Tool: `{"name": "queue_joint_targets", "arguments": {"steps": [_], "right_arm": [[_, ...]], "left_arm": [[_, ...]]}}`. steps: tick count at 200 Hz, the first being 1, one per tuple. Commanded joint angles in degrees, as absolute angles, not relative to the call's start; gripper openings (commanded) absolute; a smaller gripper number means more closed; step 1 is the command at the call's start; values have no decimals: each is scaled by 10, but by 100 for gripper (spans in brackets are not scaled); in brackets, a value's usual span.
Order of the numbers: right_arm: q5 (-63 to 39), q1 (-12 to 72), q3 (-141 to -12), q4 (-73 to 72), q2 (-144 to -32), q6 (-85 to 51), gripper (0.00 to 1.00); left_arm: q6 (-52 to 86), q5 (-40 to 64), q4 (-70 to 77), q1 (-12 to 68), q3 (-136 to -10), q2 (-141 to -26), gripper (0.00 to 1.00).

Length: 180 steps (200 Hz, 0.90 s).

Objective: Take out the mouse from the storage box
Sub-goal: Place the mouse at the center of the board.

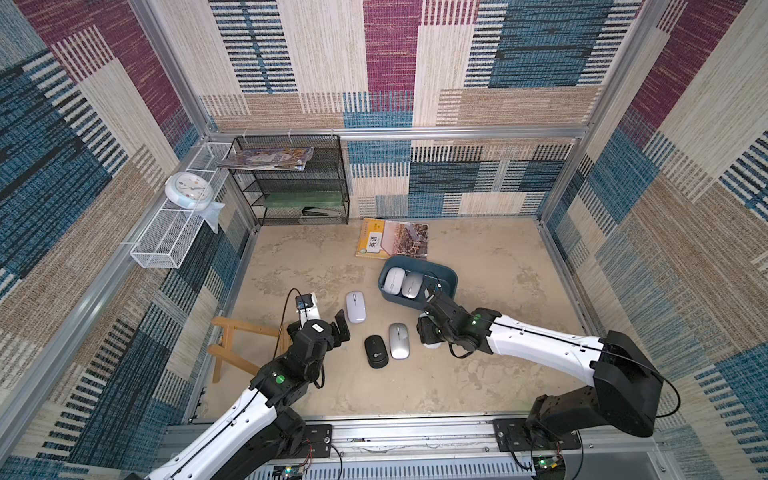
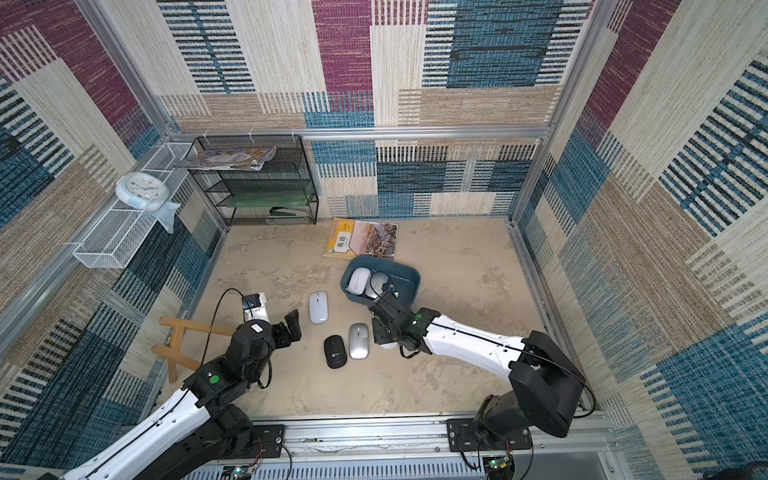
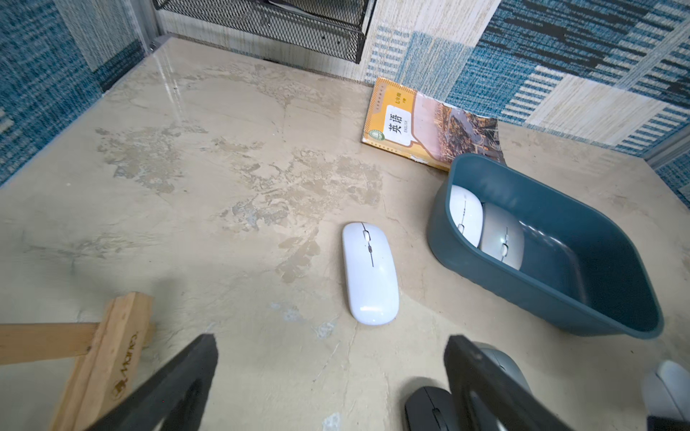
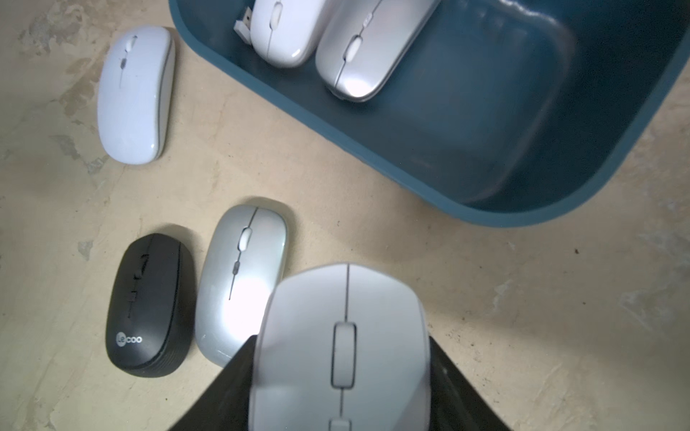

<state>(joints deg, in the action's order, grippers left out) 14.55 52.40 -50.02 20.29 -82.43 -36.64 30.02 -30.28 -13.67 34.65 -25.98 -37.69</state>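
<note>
Between the black pads of my right gripper (image 4: 341, 373) sits a pale grey plastic mouse with a domed back (image 4: 345, 298), clamped across its flanks and already outside the box, low over the mottled beige tabletop (image 4: 522, 298); whether its belly touches down I cannot tell. It looks to me like a light, hollow, rigid shell, smooth enough to slide, so the narrow waist below the buttons seems the right hold, never the wheel on top. Just beside it lie a flat silver mouse (image 4: 241, 283) and a matte black mouse (image 4: 149, 306), with a glossy white flat mouse (image 4: 136, 93) further out, near which my left gripper (image 3: 332, 358) hangs with its jaws wide apart and nothing in them. Beyond stands the shallow teal-blue plastic storage box (image 3: 522, 294), where a white mouse (image 4: 283, 33) and a silver-grey mouse (image 4: 367, 52) lie touching side by side at one end, the next candidates by my reckoning.
</note>
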Motion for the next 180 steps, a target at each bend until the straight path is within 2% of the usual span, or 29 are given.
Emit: {"name": "queue_joint_targets", "arguments": {"steps": [1,25,110,180], "right_arm": [[128,526,-475,159,-819,-370,44],[111,526,-451,128,-824,-359,46],[200,521,-473,138,-881,-333,49],[180,469,-492,96,-925,-287,49]], "left_arm": [[294,-333,-143,345,-254,-364,99],[303,-352,-148,346,-253,-361,99],[320,-371,-150,345,-254,-373,99],[318,-374,-148,345,-252,-372,99]]}}
